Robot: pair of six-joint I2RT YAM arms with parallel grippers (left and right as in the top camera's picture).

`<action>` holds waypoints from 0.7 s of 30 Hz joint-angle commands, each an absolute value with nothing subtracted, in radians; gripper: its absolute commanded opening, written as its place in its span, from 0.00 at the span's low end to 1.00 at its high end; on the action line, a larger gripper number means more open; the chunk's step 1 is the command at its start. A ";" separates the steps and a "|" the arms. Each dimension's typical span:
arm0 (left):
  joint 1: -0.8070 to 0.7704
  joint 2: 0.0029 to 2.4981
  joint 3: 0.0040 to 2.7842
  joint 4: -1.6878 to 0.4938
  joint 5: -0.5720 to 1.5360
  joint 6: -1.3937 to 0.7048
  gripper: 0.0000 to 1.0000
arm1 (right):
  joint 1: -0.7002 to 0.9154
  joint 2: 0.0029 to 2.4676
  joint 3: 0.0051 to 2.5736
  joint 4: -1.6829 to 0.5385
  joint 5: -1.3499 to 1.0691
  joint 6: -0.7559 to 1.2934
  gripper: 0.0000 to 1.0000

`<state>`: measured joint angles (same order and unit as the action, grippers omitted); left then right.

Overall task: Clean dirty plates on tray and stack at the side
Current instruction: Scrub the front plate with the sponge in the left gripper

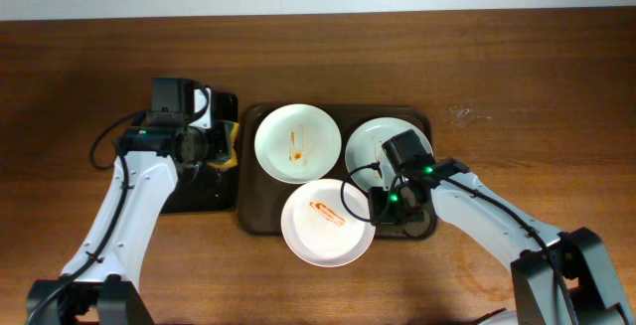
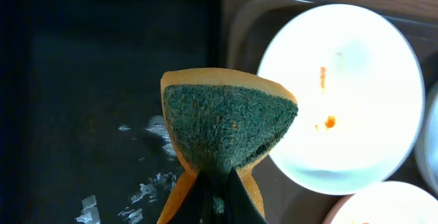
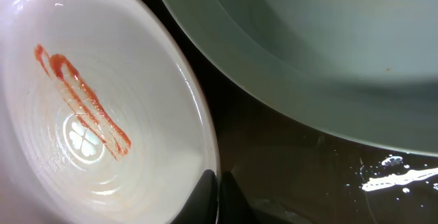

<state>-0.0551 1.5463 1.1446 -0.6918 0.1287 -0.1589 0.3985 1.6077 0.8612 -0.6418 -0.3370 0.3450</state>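
Observation:
Three dirty plates lie on the dark brown tray. The back-left plate has thin orange streaks and also shows in the left wrist view. The faintly greenish plate lies at the right, partly under my right arm, and also shows in the right wrist view. The front plate carries a red streak and overhangs the tray's front edge. My right gripper is shut on this plate's right rim, one finger inside and one outside. My left gripper is shut on an orange sponge with a green scouring face.
A smaller black tray lies left of the brown tray, under my left gripper; it has wet flecks on it. The wooden table extends to the right and back.

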 commanded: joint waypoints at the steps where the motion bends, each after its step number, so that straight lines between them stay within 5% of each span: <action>1: -0.075 1.538 1.161 -0.691 0.191 -0.172 0.00 | 0.406 1.613 0.864 -0.640 -0.321 0.353 0.04; 4: -0.116 1.539 1.160 -0.706 0.381 -0.176 0.00 | 0.406 1.613 0.864 -0.644 -0.321 0.353 0.04; 12: -0.436 1.585 1.129 -0.697 0.381 -0.463 0.00 | 0.406 1.613 0.864 -0.644 -0.321 0.353 0.04; 21: -0.491 1.766 1.096 -0.559 0.712 -0.618 0.00 | 0.406 1.613 0.864 -0.648 -0.321 0.353 0.04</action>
<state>-0.4908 1.7336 1.1069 -0.5758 0.5804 -0.5739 0.3985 1.6077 0.8612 -0.6460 -0.3374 0.3447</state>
